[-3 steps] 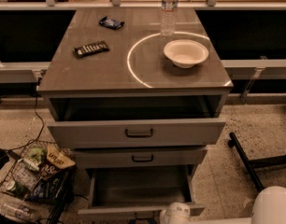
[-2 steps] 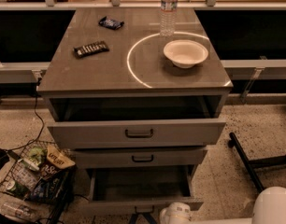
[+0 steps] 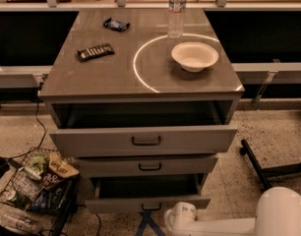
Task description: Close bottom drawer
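The bottom drawer [image 3: 148, 204] is the lowest of the grey cabinet's three. It stands partly open, with its short grey front and small dark bar handle [image 3: 151, 207] toward me and a strip of its tray showing behind. My gripper [image 3: 178, 218], on the white arm at the bottom edge of the view, sits just below and right of the drawer's front, close to the handle. The middle drawer [image 3: 149, 165] is slightly out. The wide top drawer [image 3: 145, 140] is pulled far out.
On the cabinet top [image 3: 116, 77] are a white bowl [image 3: 195, 56], a water bottle [image 3: 176, 11] and two snack bars [image 3: 95, 51]. A wire basket of snack packets [image 3: 40, 181] stands on the floor at left. A black chair leg [image 3: 254, 163] lies at right.
The bottom drawer's front has moved inward toward the cabinet, leaving less tray showing. My gripper has moved forward a little with it.
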{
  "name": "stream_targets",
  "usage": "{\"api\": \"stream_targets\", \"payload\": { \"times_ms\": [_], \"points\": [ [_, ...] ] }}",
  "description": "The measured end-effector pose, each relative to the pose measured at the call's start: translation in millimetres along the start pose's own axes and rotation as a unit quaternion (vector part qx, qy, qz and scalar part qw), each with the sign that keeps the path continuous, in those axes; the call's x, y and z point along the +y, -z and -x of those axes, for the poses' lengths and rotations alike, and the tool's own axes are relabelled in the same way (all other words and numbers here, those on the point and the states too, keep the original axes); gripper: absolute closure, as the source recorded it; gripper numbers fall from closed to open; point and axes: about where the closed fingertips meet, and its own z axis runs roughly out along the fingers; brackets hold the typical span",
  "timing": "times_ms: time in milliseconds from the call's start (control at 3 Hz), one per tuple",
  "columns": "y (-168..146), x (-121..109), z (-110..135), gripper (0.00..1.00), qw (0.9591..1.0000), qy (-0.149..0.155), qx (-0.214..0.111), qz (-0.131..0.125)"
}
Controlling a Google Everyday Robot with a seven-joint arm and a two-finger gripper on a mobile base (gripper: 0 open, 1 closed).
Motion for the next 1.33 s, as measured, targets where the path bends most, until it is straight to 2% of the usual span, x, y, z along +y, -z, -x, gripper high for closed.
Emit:
{"api": "stream_targets", "payload": {
  "times_ms": [333,1333],
  "points": [
    [-12.2,-66.1,12.1,1.00,0.9990,0.034,-0.005,-0.027],
    [-12.0,-66.0,11.1,1.00,0.9990,0.034,-0.005,-0.027]
  ]
}}
